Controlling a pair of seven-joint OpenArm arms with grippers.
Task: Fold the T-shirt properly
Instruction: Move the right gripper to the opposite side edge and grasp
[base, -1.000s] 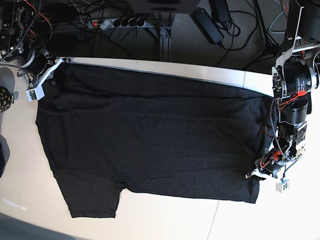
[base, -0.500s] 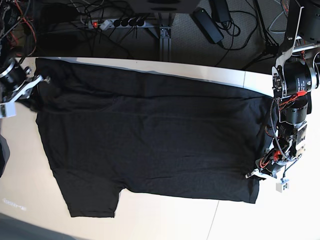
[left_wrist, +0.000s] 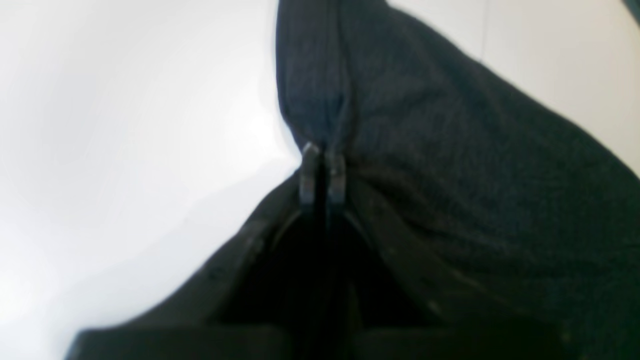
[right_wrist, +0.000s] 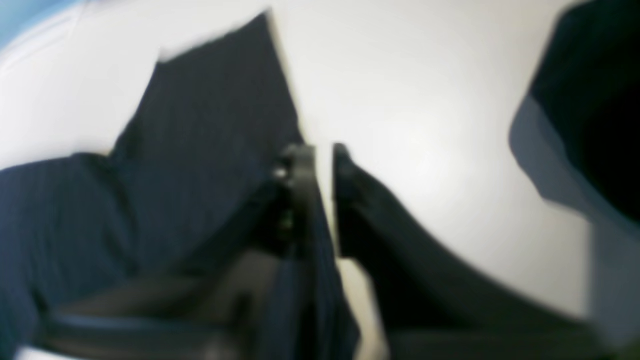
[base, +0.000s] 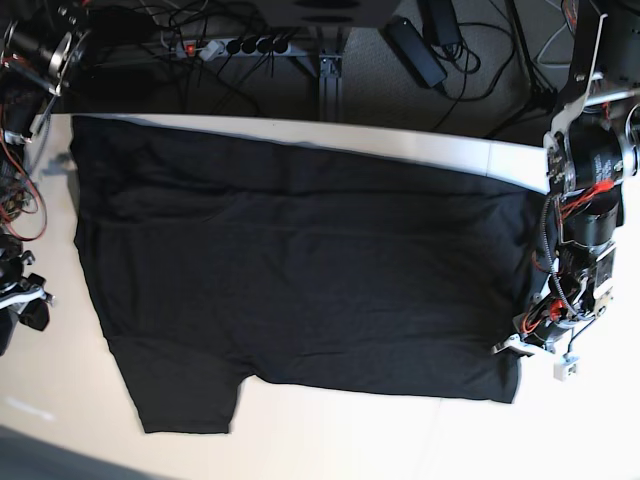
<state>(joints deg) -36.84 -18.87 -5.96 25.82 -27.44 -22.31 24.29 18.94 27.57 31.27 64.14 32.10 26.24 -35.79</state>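
Observation:
The black T-shirt (base: 300, 260) lies spread flat on the pale table (base: 330, 440), with one sleeve (base: 190, 395) pointing to the near left. My left gripper (base: 510, 347) sits at the shirt's near right corner. In the left wrist view the left gripper (left_wrist: 323, 172) is shut on a pinched fold of the T-shirt (left_wrist: 475, 175). My right gripper (base: 28, 300) hangs off the shirt's left edge, apart from the cloth. In the blurred right wrist view the right gripper (right_wrist: 322, 160) shows a narrow gap with bare table between its fingers, and the T-shirt (right_wrist: 200, 150) lies to its left.
A power strip (base: 235, 45) and loose cables lie on the floor beyond the table's far edge. The left arm's motor housing (base: 590, 160) stands over the table's right end. A dark blurred shape (right_wrist: 590, 100) fills the right side of the right wrist view.
The right gripper pulled the shirt's far left corner outward, let it go, and moved down along the table's left side. That corner now lies flat. The left gripper stayed shut in place.

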